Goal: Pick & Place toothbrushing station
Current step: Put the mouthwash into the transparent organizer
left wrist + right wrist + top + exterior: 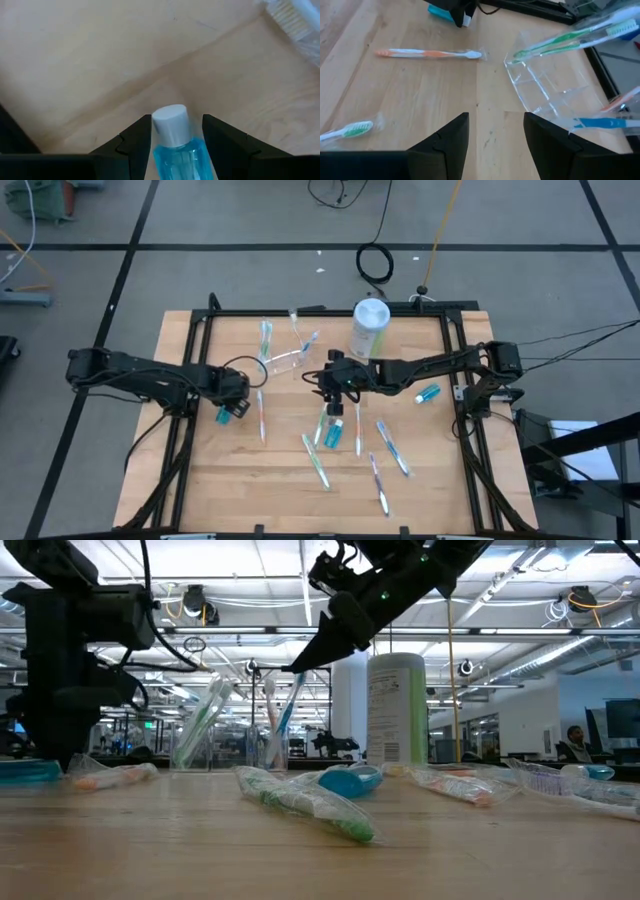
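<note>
The clear plastic cup (285,362) sits at the table's far middle with a green toothbrush (560,42) and a blue one (605,122) sticking out of it; it also shows in the right wrist view (545,92). My right gripper (335,387) is open and empty, raised above the table just right of the cup (205,740). My left gripper (232,408) is low at the table's left, closing around a small teal bottle (175,150) with a white cap. Several wrapped toothbrushes lie loose on the wood. My left gripper has not yet pinched the teal bottle, which is between its two fingers. The bottle lies along the fingers, its cap sticking out past the fingertips. It is down at table height (25,770); whether it rests on the wood I cannot tell.
A tall pale-green canister with a white lid (370,327) stands at the far edge, behind my right arm. An orange toothbrush (427,53) lies between the two grippers. Two more teal bottles lie at mid table (333,430) and at the right (428,393).
</note>
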`<state>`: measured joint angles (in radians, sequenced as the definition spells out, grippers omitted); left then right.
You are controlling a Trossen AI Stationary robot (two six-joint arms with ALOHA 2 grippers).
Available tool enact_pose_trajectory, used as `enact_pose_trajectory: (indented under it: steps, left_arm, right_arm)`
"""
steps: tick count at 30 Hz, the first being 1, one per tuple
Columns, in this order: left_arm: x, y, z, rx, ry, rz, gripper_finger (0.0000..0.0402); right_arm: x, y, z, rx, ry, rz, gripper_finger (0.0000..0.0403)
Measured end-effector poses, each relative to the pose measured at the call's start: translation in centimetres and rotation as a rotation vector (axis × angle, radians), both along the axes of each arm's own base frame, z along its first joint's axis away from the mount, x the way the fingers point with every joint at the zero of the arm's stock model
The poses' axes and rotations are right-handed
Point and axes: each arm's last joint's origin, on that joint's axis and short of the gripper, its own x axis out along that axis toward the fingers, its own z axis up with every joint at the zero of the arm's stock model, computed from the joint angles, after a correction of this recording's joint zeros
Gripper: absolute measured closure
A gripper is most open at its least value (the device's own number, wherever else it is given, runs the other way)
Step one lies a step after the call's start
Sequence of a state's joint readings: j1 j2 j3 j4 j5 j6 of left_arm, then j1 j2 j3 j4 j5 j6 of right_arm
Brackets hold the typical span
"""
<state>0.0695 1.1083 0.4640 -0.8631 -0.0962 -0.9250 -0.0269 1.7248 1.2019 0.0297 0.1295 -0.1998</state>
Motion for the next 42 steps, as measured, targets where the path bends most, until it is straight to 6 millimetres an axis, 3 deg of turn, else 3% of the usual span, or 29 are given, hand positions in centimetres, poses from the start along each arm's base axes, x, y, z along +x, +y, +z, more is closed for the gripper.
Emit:
enact_pose_trajectory:
  steps: [10,16,21,27,33,42]
  left_arm:
    - [-0.5,0.2,-0.6,-0.013,0.016,0.042,0.0311]
    - [-0.5,0.1,-0.2,-0.066,0.024,0.064,0.0310]
    - [0.0,-0.7,1.2,-0.135,0.037,0.023,0.0315]
    - [1.1,-2.3,4.7,-0.179,0.025,-0.043,0.0316]
    - [2.7,-4.6,9.3,-0.163,-0.108,-0.144,0.0316]
    - [4.2,-7.0,17.6,0.148,-0.465,-0.319,0.0316]
  right_arm:
    - [0.0,0.0,0.0,-0.003,-0.004,0.002,0.0222]
    - [0.0,0.0,0.0,-0.003,-0.004,0.002,0.0222]
    - [0.0,0.0,0.0,-0.003,-0.004,0.001,0.0222]
    - [0.0,0.0,0.0,-0.003,-0.004,0.001,0.0222]
    - [0.0,0.0,0.0,-0.003,-0.004,0.001,0.0222]
    - [0.0,0.0,0.0,-0.003,-0.003,0.001,0.0222]
